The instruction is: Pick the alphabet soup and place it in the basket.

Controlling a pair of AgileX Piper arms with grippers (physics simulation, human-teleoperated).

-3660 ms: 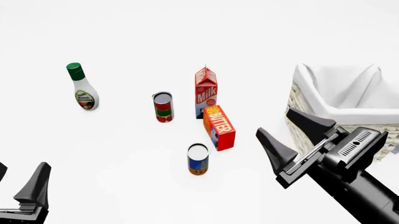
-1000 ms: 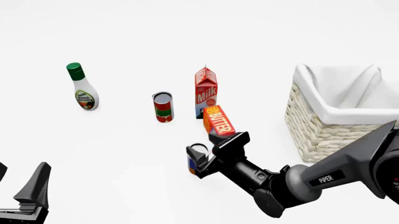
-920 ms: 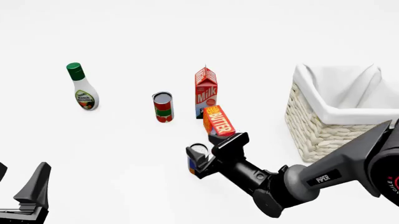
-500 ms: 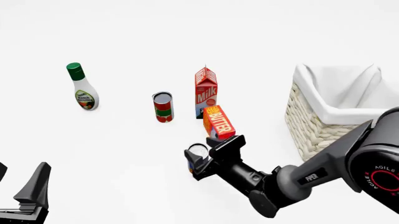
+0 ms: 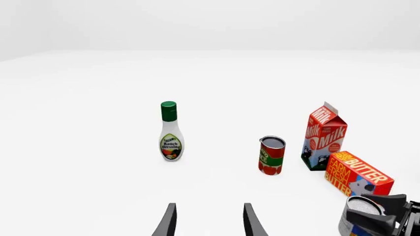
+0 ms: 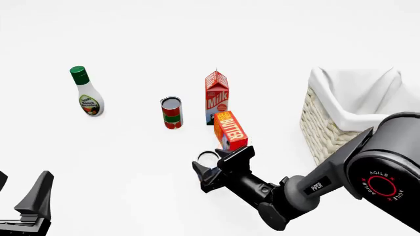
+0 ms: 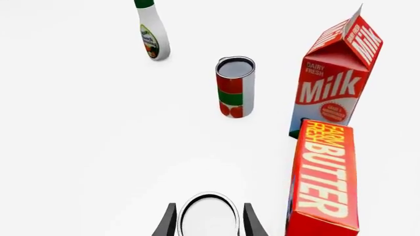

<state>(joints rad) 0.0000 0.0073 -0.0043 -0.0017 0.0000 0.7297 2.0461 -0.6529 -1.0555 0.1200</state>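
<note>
The alphabet soup (image 6: 208,157) stands upright on the white table just in front of the butter box; only its silver top shows there. My right gripper (image 6: 221,161) is down at the can, open, one finger on each side of it. In the right wrist view the can's top (image 7: 208,216) nearly fills the gap between the fingers (image 7: 168,222). The left wrist view catches the can (image 5: 361,209) with those dark fingers around it. The basket (image 6: 328,132), cream wicker with white cloth, stands at the right. My left gripper (image 6: 19,192) stays open at the near left corner, holding nothing.
A butter box (image 6: 231,130) lies right behind the soup can, with a milk carton (image 6: 217,96) behind that. A red-and-green can (image 6: 171,112) stands left of the milk. A dressing bottle (image 6: 86,93) stands at the far left.
My right arm came in from the right and down to the soup can. Over the last second it edged slightly further left around the can. The can stays in place; the left arm is still.
</note>
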